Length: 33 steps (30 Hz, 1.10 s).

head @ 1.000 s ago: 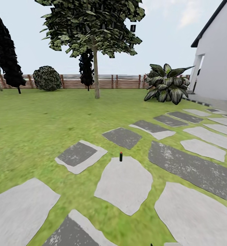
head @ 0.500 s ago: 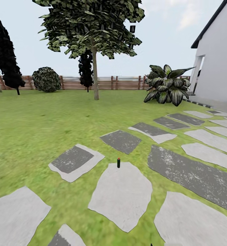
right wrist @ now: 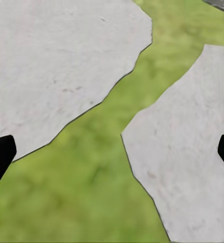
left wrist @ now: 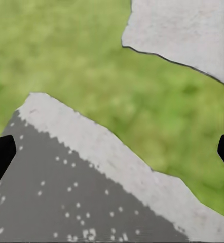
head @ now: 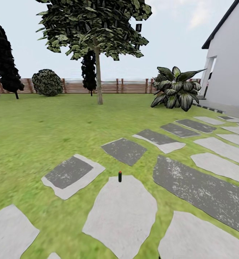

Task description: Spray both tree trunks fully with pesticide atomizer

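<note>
1 tree (head: 92,28) w/ a thin grey-brown trunk (head: 98,81) stood far left-centre on the lawn (head: 33,133), in front of the slat fence (head: 130,86). Atomizer (head: 120,176), dark w/ red cap, stood upright at the far edge of a pale paving stone (head: 123,216), centre. Left gripper (left wrist: 112,152) fingers spread wide over a stone edge & grass; right gripper (right wrist: 112,152) likewise spread apart, holding nothing.

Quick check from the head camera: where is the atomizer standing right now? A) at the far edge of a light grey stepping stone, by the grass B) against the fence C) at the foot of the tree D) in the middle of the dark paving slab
A: the pesticide atomizer, small, dark and red-capped, stands upright at the far edge of the light grey stepping stone, beside grass.
</note>
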Tool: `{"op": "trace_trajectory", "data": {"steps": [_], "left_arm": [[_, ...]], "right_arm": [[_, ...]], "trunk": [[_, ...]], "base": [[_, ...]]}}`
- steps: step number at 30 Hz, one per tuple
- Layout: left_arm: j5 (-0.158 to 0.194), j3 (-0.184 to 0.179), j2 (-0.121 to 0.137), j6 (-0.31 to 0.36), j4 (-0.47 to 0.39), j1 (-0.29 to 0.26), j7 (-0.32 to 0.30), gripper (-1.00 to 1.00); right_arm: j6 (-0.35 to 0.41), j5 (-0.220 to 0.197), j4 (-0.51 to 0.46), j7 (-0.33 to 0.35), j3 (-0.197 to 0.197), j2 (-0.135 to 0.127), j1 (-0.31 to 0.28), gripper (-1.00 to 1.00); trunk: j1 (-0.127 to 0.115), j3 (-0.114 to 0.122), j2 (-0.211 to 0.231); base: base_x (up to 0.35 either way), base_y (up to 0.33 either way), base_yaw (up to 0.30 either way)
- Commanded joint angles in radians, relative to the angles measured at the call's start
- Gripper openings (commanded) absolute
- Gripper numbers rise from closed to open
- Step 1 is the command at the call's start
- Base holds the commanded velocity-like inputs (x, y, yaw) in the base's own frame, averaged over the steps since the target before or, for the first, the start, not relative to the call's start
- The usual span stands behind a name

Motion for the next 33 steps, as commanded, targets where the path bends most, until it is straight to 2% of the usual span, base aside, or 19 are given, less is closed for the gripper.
{"op": "trace_trajectory", "data": {"steps": [1,33], "left_arm": [[-0.001,0.004,0.0,-0.003,0.001,-0.001,0.0,1.0],[-0.001,0.003,0.0,-0.003,-0.001,-0.001,0.0,1.0]], "right_arm": [[-0.003,0.0,0.001,0.0,0.0,0.0,-0.001,1.0],[-0.004,0.001,0.001,0.0,0.0,0.0,-0.001,1.0]], "trunk": [[0.0,-0.001,0.0],[0.0,-0.001,0.0]], "base": [[0.235,-0.198,0.0],[0.229,-0.203,0.0]]}}
